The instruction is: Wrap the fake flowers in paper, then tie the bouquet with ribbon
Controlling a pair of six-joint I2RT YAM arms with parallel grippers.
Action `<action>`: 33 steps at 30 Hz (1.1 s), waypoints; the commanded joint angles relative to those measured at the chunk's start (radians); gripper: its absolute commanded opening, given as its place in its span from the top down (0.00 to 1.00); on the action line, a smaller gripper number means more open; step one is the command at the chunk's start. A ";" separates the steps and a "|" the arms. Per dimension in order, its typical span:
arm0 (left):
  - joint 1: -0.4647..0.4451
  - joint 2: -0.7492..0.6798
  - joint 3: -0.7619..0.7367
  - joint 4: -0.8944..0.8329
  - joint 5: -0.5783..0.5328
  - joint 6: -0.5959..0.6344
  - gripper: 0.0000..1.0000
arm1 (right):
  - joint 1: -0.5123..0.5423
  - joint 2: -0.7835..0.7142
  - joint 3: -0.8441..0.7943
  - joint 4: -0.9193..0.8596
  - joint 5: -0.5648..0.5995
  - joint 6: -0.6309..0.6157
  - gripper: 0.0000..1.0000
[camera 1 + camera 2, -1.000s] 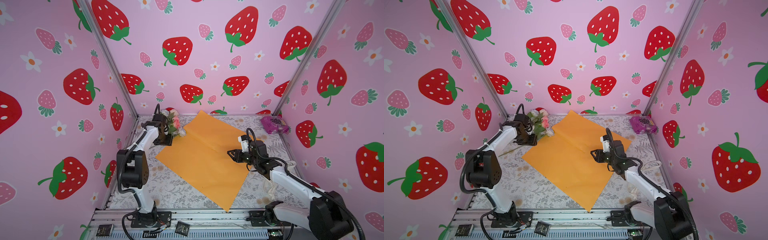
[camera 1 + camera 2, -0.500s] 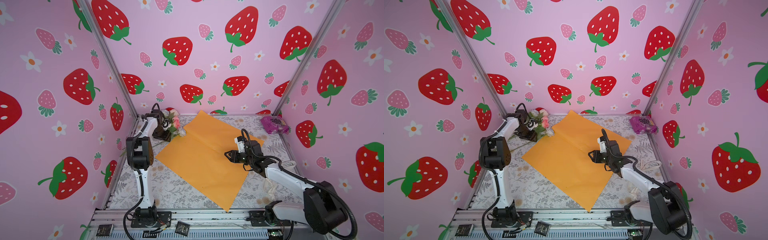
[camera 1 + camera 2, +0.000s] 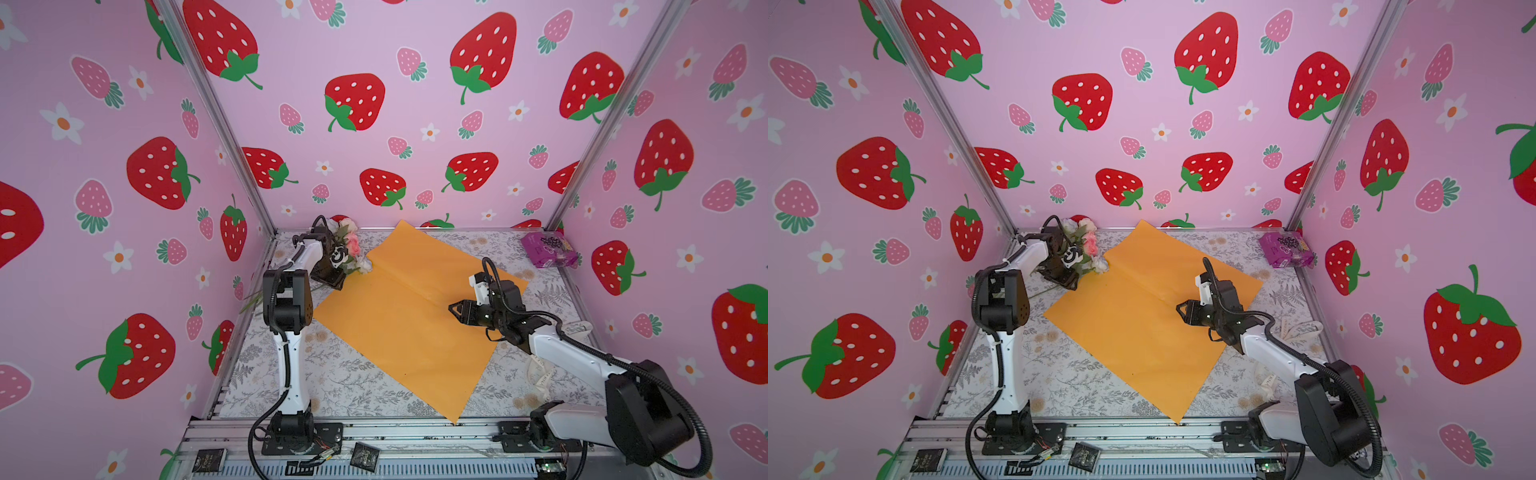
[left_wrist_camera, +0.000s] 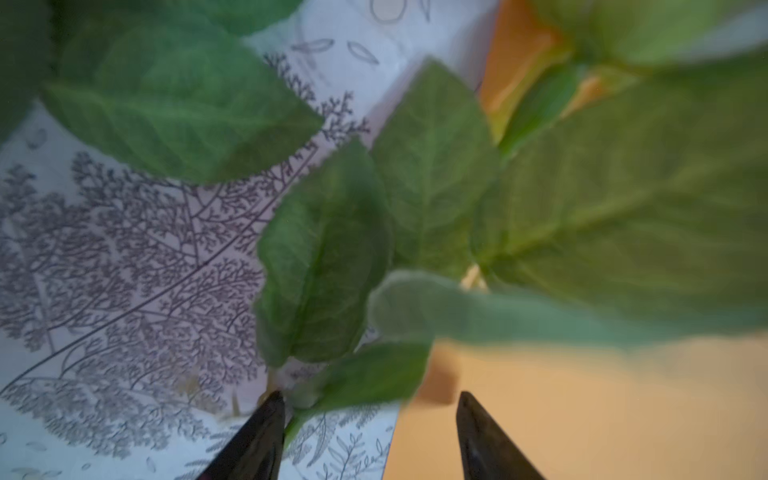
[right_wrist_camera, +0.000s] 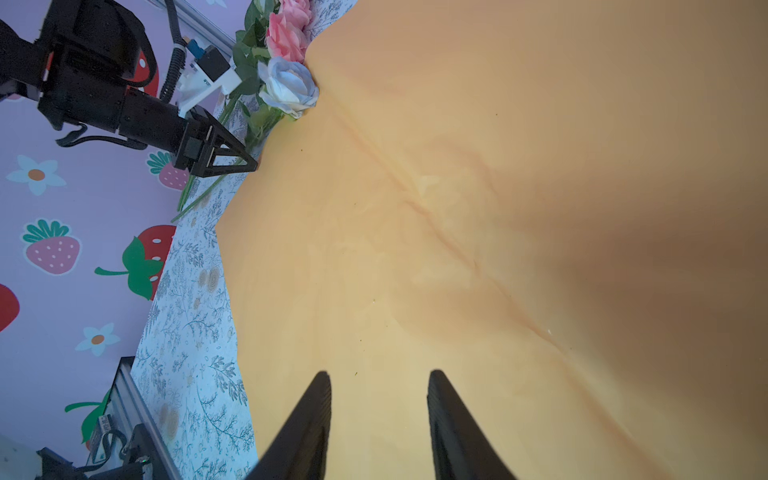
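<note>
Hovering over orange wrapping paper [image 3: 399, 320]: right gripper [image 3: 455, 310], fingers spread, nothing between. Paper lies flat on floral tablecloth [image 3: 345, 374]. Farther back, left gripper [image 4: 370, 401] at paper's left edge, fingers spread among green leaves [image 4: 324, 249], pinching nothing. Back-left corner: bouquet of fake flowers [image 3: 352, 245], heads touching paper. Back-right: purple packet [image 3: 546, 249].

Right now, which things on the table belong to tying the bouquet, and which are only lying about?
For the job:
- flowers, back left, at the paper's edge
- orange paper, spread flat
- cream ribbon, beside the right arm, probably for tying

Lying about:
- purple packet, back right corner
- two small, flat black things, on the front rail
</note>
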 commanded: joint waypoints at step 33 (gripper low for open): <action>-0.051 -0.221 -0.038 -0.019 -0.054 0.115 1.00 | 0.008 -0.074 0.003 -0.067 0.054 0.046 0.57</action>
